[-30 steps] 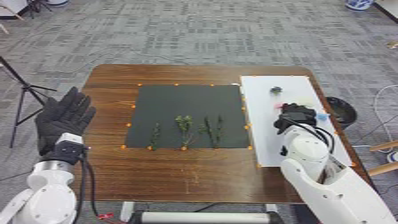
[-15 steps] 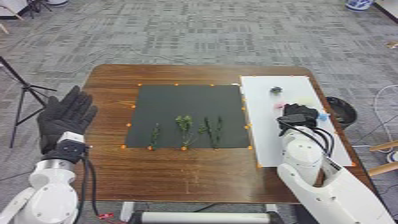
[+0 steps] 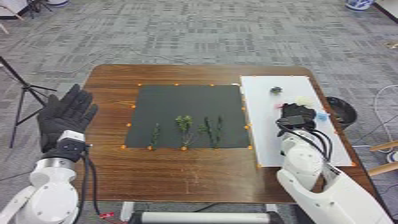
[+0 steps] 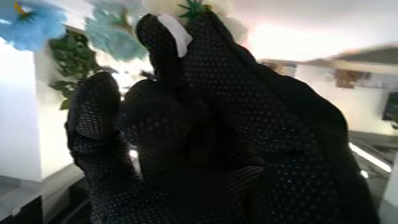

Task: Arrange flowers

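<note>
Right hand (image 3: 297, 114) shifted slightly on the white board (image 3: 261, 135); cream flower (image 3: 305, 101) beyond it now less covered. Cannot tell if this hand is open, closed or gripping a flower. Left hand (image 3: 67, 117) waits by the table's (image 3: 182, 175) left edge, fingers straight, nothing held.

Progress: looks early. Green stems (image 3: 184, 121) spaced across near part of dark mat (image 3: 182, 101), leafy ends pointing away from robot; greenery likely laid out already. Blooms unplaced: cream, pink flower (image 3: 279, 105), blue flower (image 3: 322, 116) and dark flower (image 3: 276, 90) all on white board. No bloom on mat with stems. Left to do, probably: bring blooms over, match to stems.
</note>
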